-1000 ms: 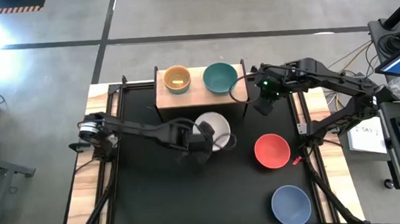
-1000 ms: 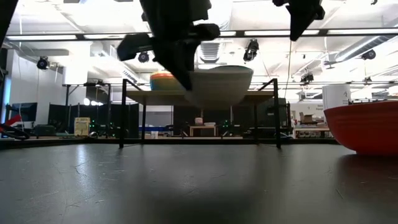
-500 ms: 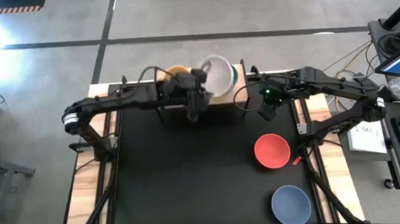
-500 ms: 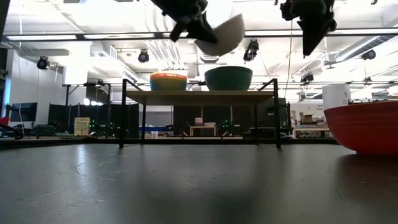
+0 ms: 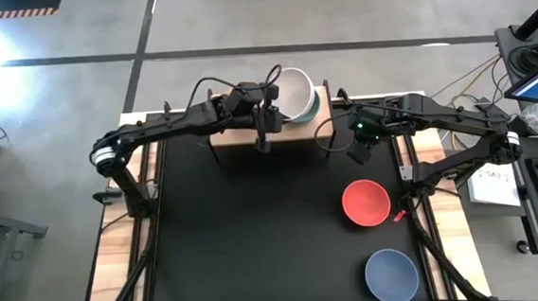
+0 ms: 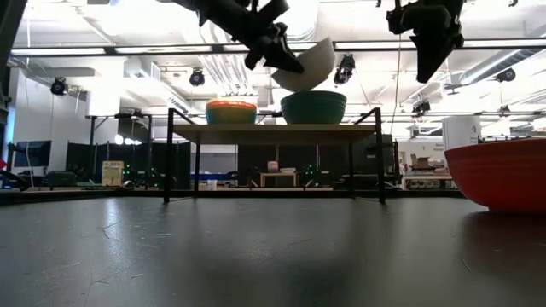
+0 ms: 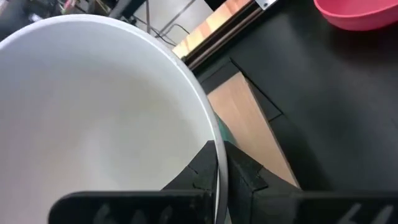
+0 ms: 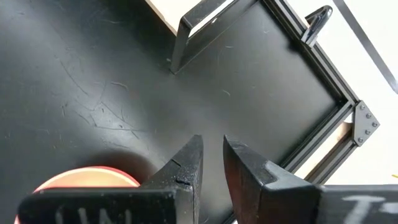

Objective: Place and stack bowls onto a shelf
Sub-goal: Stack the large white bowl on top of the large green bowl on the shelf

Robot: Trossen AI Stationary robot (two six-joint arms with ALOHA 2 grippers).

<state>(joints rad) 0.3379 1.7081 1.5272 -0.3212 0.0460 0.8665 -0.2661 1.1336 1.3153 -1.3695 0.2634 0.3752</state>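
My left gripper (image 5: 271,108) is shut on a white bowl (image 5: 293,90), which it holds tilted over the teal bowl (image 6: 313,107). The teal bowl stands on the right half of the light-wood shelf (image 6: 273,128). A yellow-orange bowl (image 6: 231,112) stands on the shelf's left half; my left arm hides it in the high view. My right gripper (image 5: 355,147) hangs just right of the shelf, above the table. Its fingers (image 8: 193,158) are a little apart with nothing between them. My left gripper pinches the white bowl's rim (image 7: 210,134), one finger inside (image 7: 194,174) and one outside (image 7: 244,175). The fingers come from the table's left and near side, slanting down. The bowl is lifted and tilted, its bottom (image 6: 299,85) just over the teal bowl's rim.
A red bowl (image 5: 365,203) stands on the black table right of the middle, and a periwinkle-blue bowl (image 5: 391,275) near the front right corner. The shelf's dark legs (image 6: 169,153) stand at the table's far edge. Wooden side rails (image 5: 114,247) flank the table.
My left gripper has carried the white bowl from the middle of the table up and toward the far edge. It has swung right over the shelf, and the bowl has tipped and now hangs over the teal bowl. My right gripper has sunk a little.
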